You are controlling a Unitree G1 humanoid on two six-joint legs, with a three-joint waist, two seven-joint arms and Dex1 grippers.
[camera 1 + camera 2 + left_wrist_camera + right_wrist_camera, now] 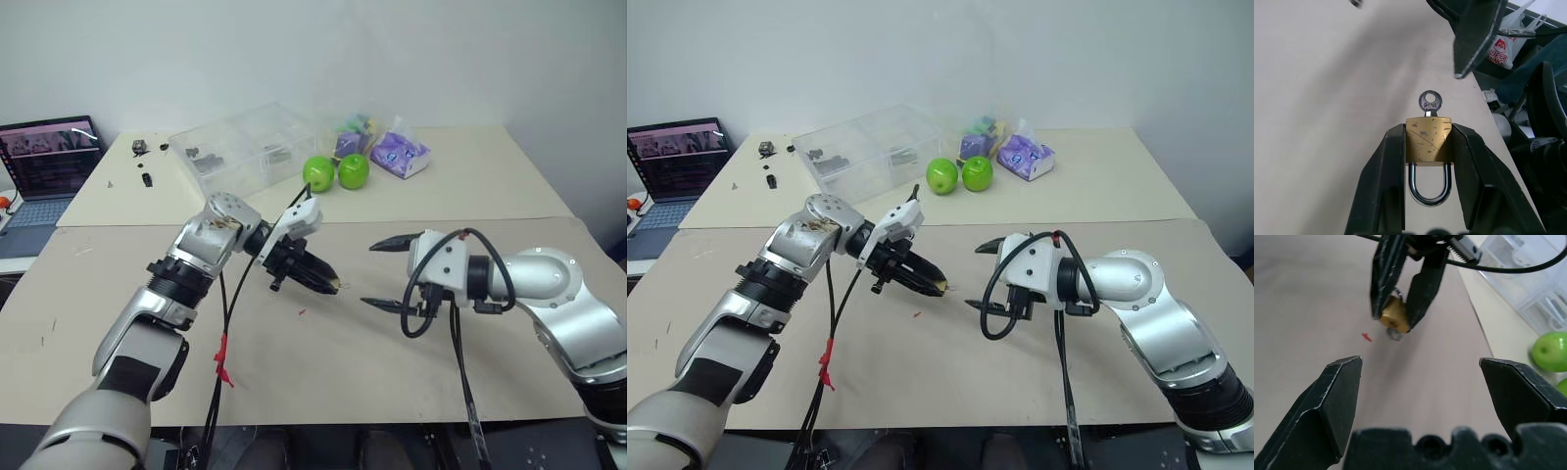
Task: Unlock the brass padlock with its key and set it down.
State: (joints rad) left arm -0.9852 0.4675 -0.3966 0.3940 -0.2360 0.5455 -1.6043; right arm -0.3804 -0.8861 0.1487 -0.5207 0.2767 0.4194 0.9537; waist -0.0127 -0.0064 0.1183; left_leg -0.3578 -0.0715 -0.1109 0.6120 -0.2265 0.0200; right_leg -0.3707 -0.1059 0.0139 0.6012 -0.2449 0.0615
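My left gripper (pixel 328 282) hangs above the middle of the beige table, shut on the brass padlock (pixel 1428 139). The padlock's body is clamped between the two black fingers (pixel 1388 166), with its silver shackle (pixel 1430 191) pointing back toward the wrist. The key (pixel 1430 104) sticks out of the padlock's free end. My right gripper (pixel 370 274) stands open a short way to the right, its fingers spread wide and facing the padlock (pixel 1396 316) and the key (pixel 1396 334). Nothing is between its fingertips (pixel 1347 369).
Two green apples (pixel 335 172) sit at the back of the table beside a clear plastic box (pixel 245 147) and a purple packet (pixel 400 154). A laptop (pixel 44 166) stands at the far left. A small red mark (pixel 302 311) lies on the table under the grippers.
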